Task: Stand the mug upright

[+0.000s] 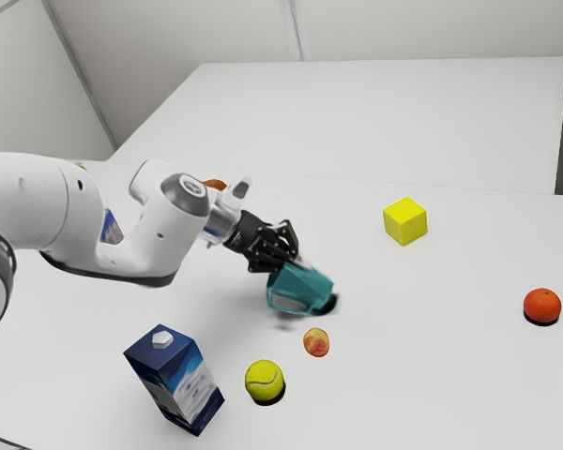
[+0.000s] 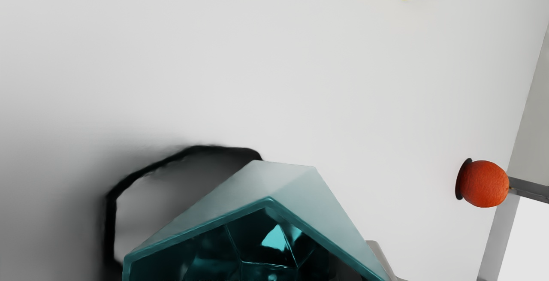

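The mug [image 1: 305,289] is between carton [image 1: 174,377] and cube [image 1: 405,221], the orange [image 1: 542,306] at the exterior view's right.

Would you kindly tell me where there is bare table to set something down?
In the exterior view, bare table lies between the peach and the orange, and between the orange and the yellow cube. It is crowded around the teal mug and the hand, with the tennis ball and blue carton nearby.

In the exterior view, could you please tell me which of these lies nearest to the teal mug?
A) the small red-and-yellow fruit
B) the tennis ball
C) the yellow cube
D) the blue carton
A: the small red-and-yellow fruit lies just beside the teal mug, while the tennis ball sits farther off.
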`<action>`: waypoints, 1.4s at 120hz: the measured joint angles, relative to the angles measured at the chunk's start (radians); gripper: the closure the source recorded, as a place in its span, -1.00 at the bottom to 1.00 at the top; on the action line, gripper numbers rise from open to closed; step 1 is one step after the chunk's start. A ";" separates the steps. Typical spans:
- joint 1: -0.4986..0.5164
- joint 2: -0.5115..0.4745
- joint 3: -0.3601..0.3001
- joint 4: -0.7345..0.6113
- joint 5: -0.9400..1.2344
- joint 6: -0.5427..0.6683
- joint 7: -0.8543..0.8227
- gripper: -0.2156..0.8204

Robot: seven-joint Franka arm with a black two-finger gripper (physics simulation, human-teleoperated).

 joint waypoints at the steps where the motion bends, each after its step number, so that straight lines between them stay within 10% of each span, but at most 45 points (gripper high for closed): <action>1: 0.000 -0.001 0.000 0.000 0.001 0.000 0.000 0.90; 52: 0.000 -0.092 0.006 0.005 0.304 0.052 -0.053 0.93; 168: 0.007 -0.152 0.058 -0.035 1.064 -0.023 -0.759 0.93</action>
